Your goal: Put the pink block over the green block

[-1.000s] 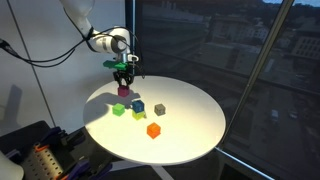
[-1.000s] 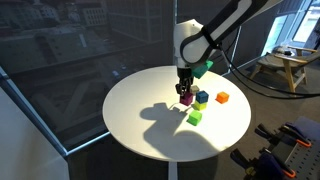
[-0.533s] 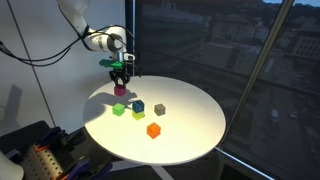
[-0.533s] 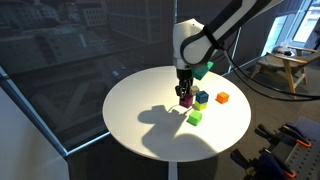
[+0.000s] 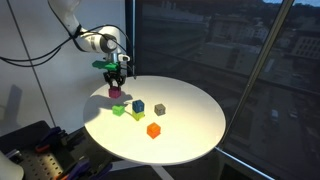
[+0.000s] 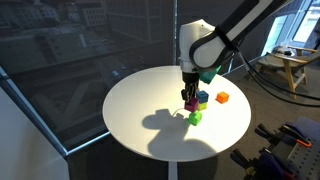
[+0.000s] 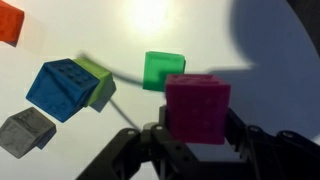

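Observation:
My gripper is shut on the pink block and holds it well above the white round table. The green block lies on the table just beyond the pink block in the wrist view. In both exterior views the gripper hangs with the pink block above and slightly behind the green block.
A dark blue cube sits on top of a yellow-green block left of the green block. A grey cube and an orange cube lie further off. The table edge is well away.
The gripper has carried the pink block sideways across the table, closer to the green block. The other cubes have not moved.

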Controlling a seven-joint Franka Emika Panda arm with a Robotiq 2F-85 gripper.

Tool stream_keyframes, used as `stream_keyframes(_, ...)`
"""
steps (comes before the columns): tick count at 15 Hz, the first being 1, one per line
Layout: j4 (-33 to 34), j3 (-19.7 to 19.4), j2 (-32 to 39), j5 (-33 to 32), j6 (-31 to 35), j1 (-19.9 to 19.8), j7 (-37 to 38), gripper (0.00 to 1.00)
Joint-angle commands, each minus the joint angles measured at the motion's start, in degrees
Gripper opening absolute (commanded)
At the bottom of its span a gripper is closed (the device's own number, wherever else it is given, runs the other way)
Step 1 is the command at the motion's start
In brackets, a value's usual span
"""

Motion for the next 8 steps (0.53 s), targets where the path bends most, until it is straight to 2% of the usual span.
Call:
stream_keyframes(1,-5.14,-0.17,-3.76,-2.02,2.54,0.23,1.69,0.30)
stream_keyframes(8,-7.90,-0.83,-4.81,-5.38,3.51,-0.03,3.80,0.30)
